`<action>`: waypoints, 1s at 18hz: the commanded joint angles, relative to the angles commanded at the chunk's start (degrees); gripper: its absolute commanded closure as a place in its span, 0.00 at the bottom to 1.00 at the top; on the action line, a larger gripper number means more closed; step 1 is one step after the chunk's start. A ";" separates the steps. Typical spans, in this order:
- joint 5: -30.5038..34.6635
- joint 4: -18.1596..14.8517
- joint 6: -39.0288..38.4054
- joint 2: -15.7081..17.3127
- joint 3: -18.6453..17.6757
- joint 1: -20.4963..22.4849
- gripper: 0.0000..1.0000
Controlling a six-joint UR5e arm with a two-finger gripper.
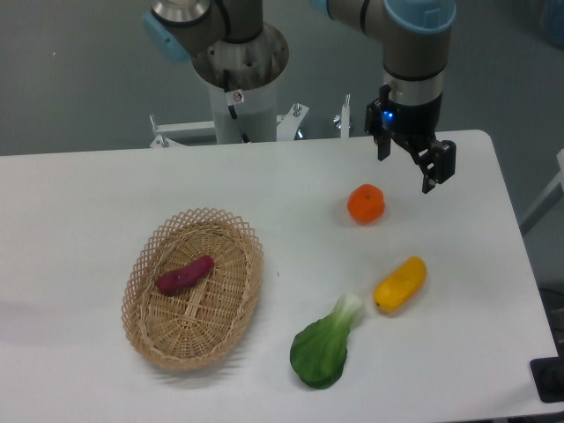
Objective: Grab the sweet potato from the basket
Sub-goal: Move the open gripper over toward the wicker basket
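While the sweet potato (185, 275) lies on its side inside the basket (152, 342), slanted across the woven floor toward the basket's far half, the end effector (416, 167) hangs well apart from it, above the far right corner of the tabletop (79, 211). Its two dark fingers (439, 164) point downward with a visible gap between them, and they grip nothing. The basket sits in the near left part of the tabletop, closer to the near edge than to the far one. An orange (366, 204) rests near the end effector, a little toward the left and nearer the viewer. A yellow vegetable (400, 284) lies toward the right edge, and a leafy green (325, 345) lies just beside it, close to the near edge, between the basket and the yellow vegetable.
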 joint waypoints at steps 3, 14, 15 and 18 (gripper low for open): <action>0.26 -0.09 0.00 0.09 -0.18 -0.18 0.00; -0.53 2.55 -24.73 -2.37 -1.15 -8.95 0.00; -0.61 3.59 -28.61 -3.33 -0.80 -10.88 0.00; -0.53 9.30 -37.76 -5.53 -0.52 -16.07 0.00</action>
